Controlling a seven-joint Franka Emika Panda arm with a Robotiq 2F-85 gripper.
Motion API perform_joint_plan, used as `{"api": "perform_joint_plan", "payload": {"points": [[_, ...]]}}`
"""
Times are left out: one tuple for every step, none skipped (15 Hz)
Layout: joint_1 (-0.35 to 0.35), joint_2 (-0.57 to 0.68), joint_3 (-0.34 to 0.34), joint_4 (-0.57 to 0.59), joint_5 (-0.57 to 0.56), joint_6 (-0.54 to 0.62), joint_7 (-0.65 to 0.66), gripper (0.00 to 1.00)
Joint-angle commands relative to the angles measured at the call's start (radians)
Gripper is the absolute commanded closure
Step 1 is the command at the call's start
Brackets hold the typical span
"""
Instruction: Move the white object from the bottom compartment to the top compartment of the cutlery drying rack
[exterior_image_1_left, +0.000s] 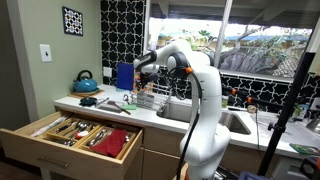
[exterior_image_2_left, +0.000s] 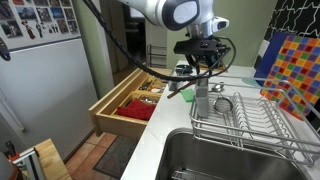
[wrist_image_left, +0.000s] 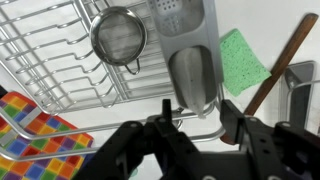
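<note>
My gripper (wrist_image_left: 198, 118) is open, its two black fingers spread apart. It hangs over the corner of the wire dish rack (wrist_image_left: 60, 60). Straight below it, in line with the gap between the fingers, is a grey cutlery container (wrist_image_left: 195, 72), with a perforated metal part (wrist_image_left: 178, 12) beyond it. In an exterior view the gripper (exterior_image_2_left: 205, 68) hovers just above the grey cutlery container (exterior_image_2_left: 203, 100) at the rack's near corner. I can pick out a whitish object in the container's near compartment and a separate perforated compartment beyond it. The gripper also shows in an exterior view (exterior_image_1_left: 146, 70).
A mesh strainer (wrist_image_left: 118, 35) hangs in the rack. A green sponge (wrist_image_left: 243, 60) and a wooden spoon (wrist_image_left: 282, 62) lie on the counter beside it. A colourful board (wrist_image_left: 30, 125), the sink (exterior_image_2_left: 225, 160), an open wooden cutlery drawer (exterior_image_1_left: 75, 135) and a blue kettle (exterior_image_1_left: 86, 82) are nearby.
</note>
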Motion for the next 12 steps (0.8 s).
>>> {"api": "perform_joint_plan", "payload": {"points": [[-0.013, -0.076, 0.008, -0.046, 0.034, 0.0, 0.026, 0.12], [-0.007, -0.092, 0.0, -0.051, 0.024, 0.001, 0.073, 0.06], [-0.003, -0.107, -0.005, -0.057, 0.013, 0.003, 0.114, 0.0], [0.003, -0.128, -0.013, -0.067, -0.007, -0.008, 0.182, 0.0], [0.009, -0.146, -0.02, -0.076, -0.032, -0.012, 0.254, 0.0], [0.015, -0.168, -0.027, -0.089, -0.062, -0.025, 0.329, 0.0], [0.018, -0.192, -0.031, -0.103, -0.094, -0.055, 0.394, 0.0], [0.019, -0.21, -0.033, -0.11, -0.121, -0.086, 0.456, 0.0], [0.022, -0.235, -0.034, -0.12, -0.169, -0.128, 0.523, 0.0], [0.022, -0.252, -0.033, -0.122, -0.197, -0.176, 0.578, 0.0], [0.02, -0.27, -0.031, -0.122, -0.209, -0.239, 0.618, 0.0], [0.018, -0.283, -0.03, -0.121, -0.215, -0.297, 0.658, 0.0]]}}
